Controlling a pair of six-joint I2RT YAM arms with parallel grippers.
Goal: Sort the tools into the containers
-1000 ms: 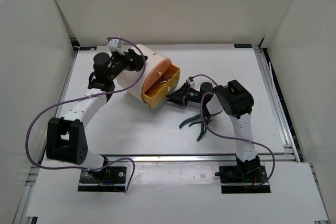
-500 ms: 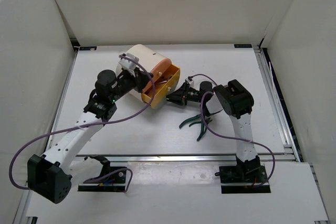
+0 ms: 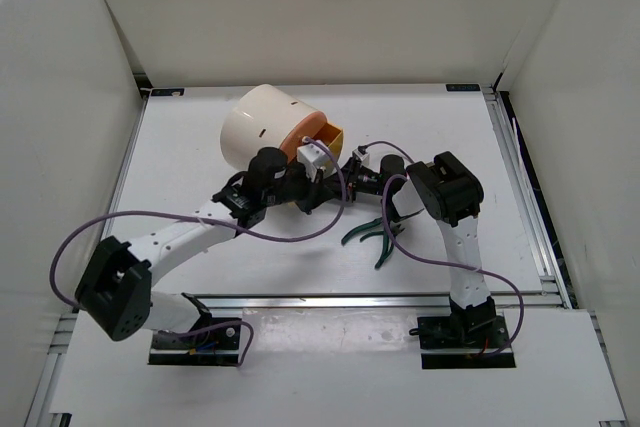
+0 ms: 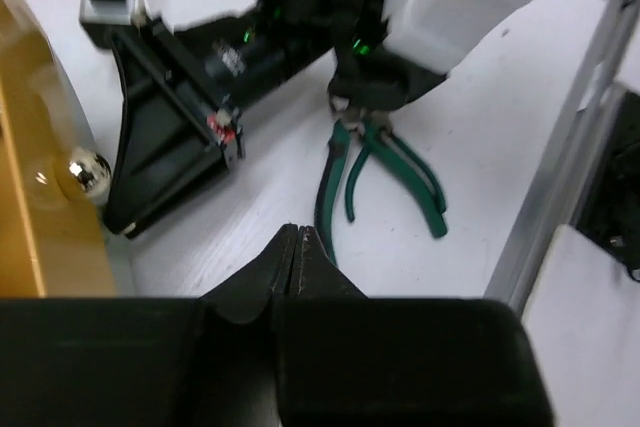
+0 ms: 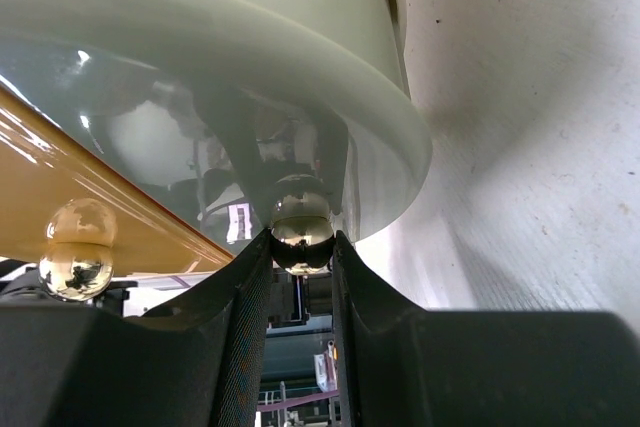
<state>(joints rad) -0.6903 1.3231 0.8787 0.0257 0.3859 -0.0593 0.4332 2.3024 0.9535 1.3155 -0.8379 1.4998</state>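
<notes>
Left gripper [image 4: 297, 247]: clenched, fingertips pressed together with nothing between them; it hangs well above the table [image 3: 190, 157], just in front of the drum cabinet [image 3: 258, 122] and near the right gripper [image 5: 303, 239]. Right gripper: grasping a silver knob [image 5: 303, 222] on the cabinet's orange face [image 3: 303, 137], one finger on each side of the ball; a second knob [image 5: 78, 247] sits free beside it.

Cabinet orientation: lying on its curved wall, long axis level, flat face turned toward the right arm; one drawer [image 3: 332, 135] stands out from the face across its middle.

Green-handled pliers [image 3: 372, 237]: flat on the table near the right arm's forearm, well clear of the cabinet; heads point away toward the right arm, handles splay back toward the near edge.

Change over the last second: the left arm has swung from the cabinet's far-left side round to its front, now covering the lower face; right arm, cabinet and pliers are unmoved.
</notes>
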